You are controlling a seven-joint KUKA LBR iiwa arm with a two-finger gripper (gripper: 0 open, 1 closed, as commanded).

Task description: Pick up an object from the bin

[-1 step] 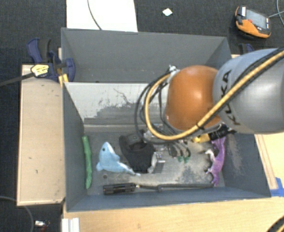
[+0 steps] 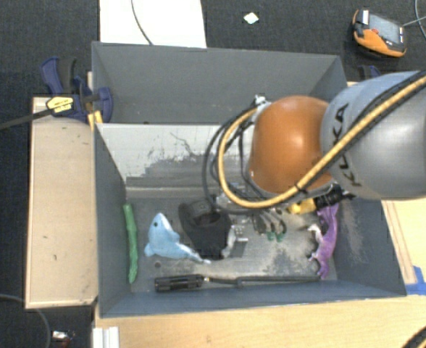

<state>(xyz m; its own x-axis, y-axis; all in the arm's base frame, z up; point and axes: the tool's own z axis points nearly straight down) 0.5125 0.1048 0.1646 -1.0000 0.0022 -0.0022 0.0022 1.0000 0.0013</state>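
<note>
My gripper (image 2: 234,236) reaches down under the orange wrist cover into the middle of the bin floor. Right against its left side lies a black lumpy object (image 2: 201,228); whether it sits between the fingers is hidden. A light blue fish-shaped toy (image 2: 165,241) lies just left of that, touching it. In front of the gripper, a long tool with a black handle (image 2: 180,283) stretches along the near wall.
A green stick (image 2: 130,242) lies along the bin's left wall. A purple object (image 2: 326,242) rests at the right, with a yellow piece (image 2: 301,208) partly hidden beneath the arm. The arm and its cables cover the bin's right rear.
</note>
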